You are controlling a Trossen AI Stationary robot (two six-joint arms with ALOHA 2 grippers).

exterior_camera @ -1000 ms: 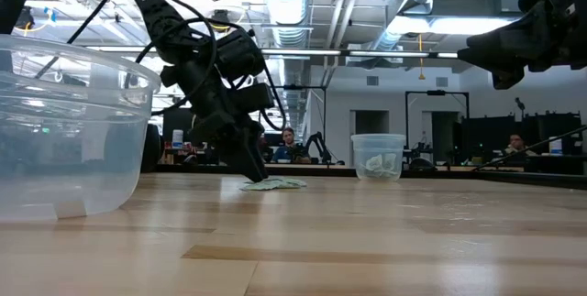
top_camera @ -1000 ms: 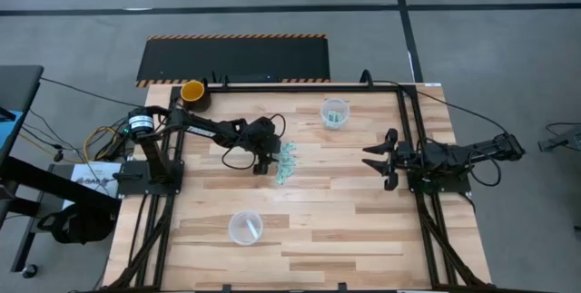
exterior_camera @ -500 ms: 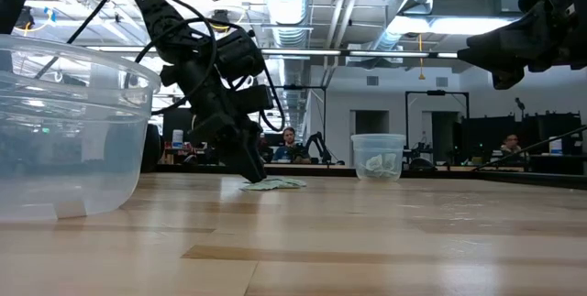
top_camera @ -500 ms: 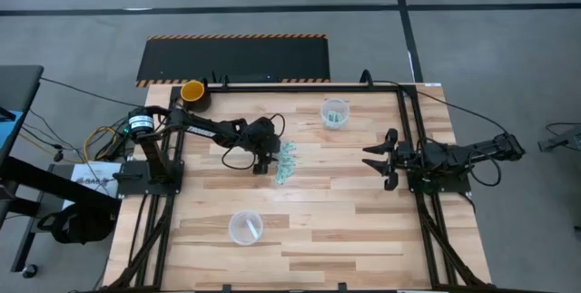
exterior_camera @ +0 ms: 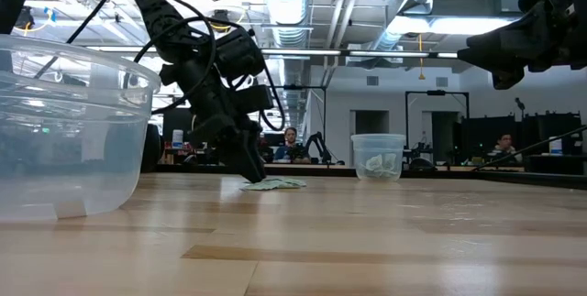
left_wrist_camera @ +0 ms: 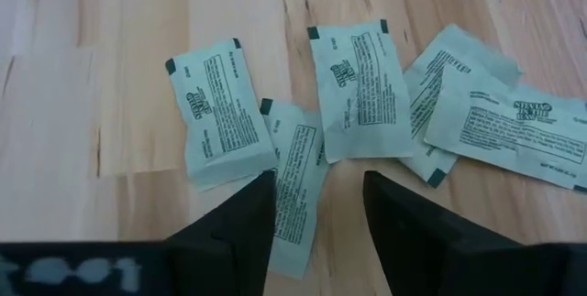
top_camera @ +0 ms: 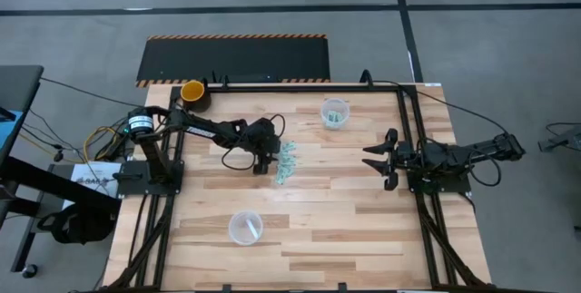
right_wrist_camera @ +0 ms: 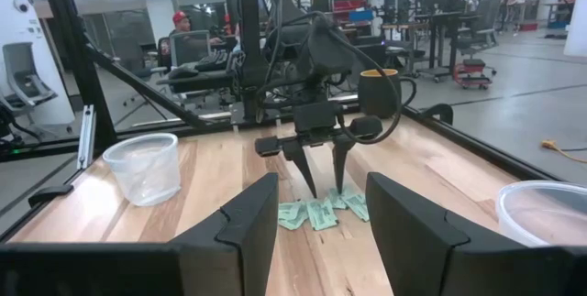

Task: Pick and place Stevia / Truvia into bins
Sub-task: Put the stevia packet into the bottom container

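Several mint-green and white Stevia packets (top_camera: 287,161) lie flat in a loose pile mid-table, seen close in the left wrist view (left_wrist_camera: 358,85). My left gripper (top_camera: 265,163) points down at the pile's left edge, open, its fingertips (left_wrist_camera: 316,191) standing on either side of one packet (left_wrist_camera: 295,181). In the low view my left gripper (exterior_camera: 249,175) is almost down on the wood. One clear cup (top_camera: 335,112) with packets inside stands toward the far edge, the other (top_camera: 245,227) near the near edge. My right gripper (top_camera: 370,158) waits open above the table's right side. My left gripper comes at the pile from above with its fingers pointing down, astride one packet (left_wrist_camera: 295,181) that lies flat on the table. Whether the fingertips touch that packet or its neighbour (left_wrist_camera: 220,113), I cannot tell.
A yellow-orange cup (top_camera: 192,91) sits at the table's far left corner. Dark frame rails (top_camera: 410,148) run along the left and right edges. Bare wood lies between the pile and my right gripper (right_wrist_camera: 321,204). People sit in the room beyond the table.
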